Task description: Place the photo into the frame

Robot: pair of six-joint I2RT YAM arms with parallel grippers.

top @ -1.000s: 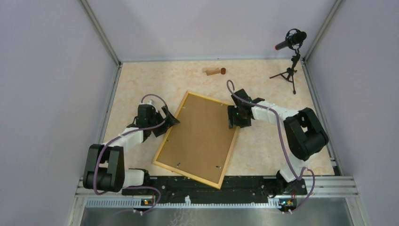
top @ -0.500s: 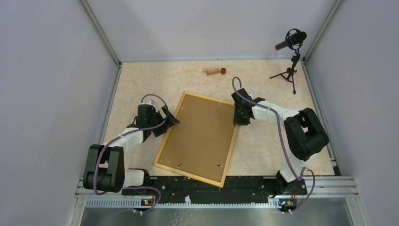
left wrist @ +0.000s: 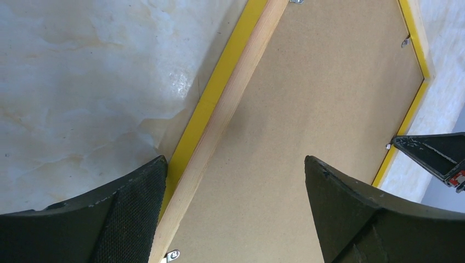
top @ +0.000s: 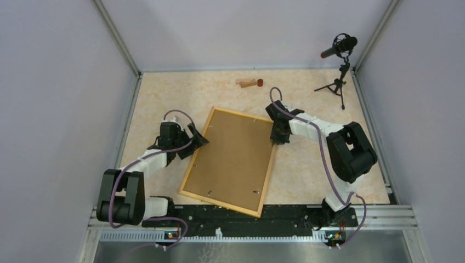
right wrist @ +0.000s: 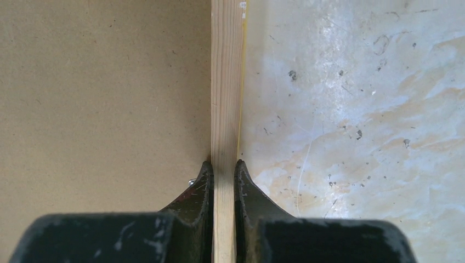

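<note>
Frame (top: 218,203) lies face down in the middle of the counter (top: 164,93), turned askew, with one short side near the near edge. A brown backing board (top: 233,159) fills it, and small metal tabs (top: 254,193) show along the rails. The right end effector (right wrist: 224,164) is pressed together on the frame's right rail near its far corner, one finger on the board side and one on the counter side. The left end effector (left wrist: 234,164) is spread wide at the left rail, one finger over the counter and the other over the board; contact cannot be told. A wooden block (top: 245,83) and a brown cylinder (top: 260,83) lie near the far edge. A microphone (top: 340,48) on a tripod stands at the far right corner.
</note>
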